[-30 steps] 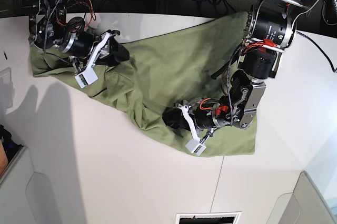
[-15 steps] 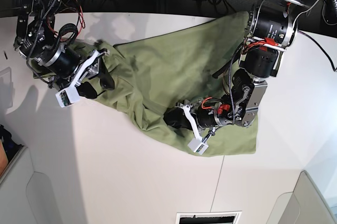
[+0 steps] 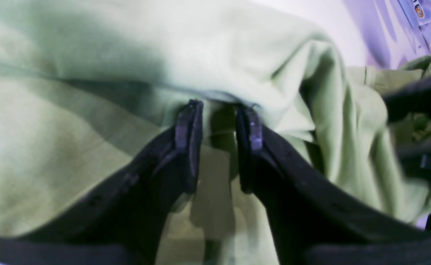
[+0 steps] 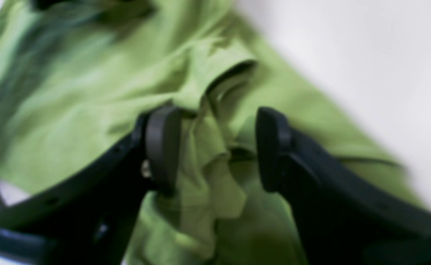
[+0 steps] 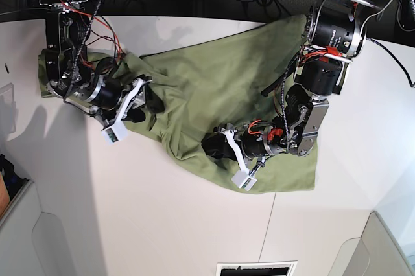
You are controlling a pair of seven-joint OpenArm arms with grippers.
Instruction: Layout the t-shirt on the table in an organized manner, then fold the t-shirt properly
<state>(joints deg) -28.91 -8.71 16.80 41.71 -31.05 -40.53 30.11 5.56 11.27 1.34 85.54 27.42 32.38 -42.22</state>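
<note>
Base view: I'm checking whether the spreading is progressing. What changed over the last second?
The right pincer swung out toward the table's near-left side, then came back onto the t-shirt, jaws apart over a bunched fold; the cloth's left end stayed bunched. The left pincer stayed on the lower fold, and the shirt's right half did not shift.

overhead base view, two close wrist views

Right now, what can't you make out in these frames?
- Left end effector: left wrist view shows cloth between the fingers, but not whether they pinch it.
- Right end effector: right wrist view is motion-blurred; contact with the bunched t-shirt is unclear.
- Collar and white tag: buried in folds, all views.
- Shirt's far corner: base view, hidden behind the left arm.
</note>
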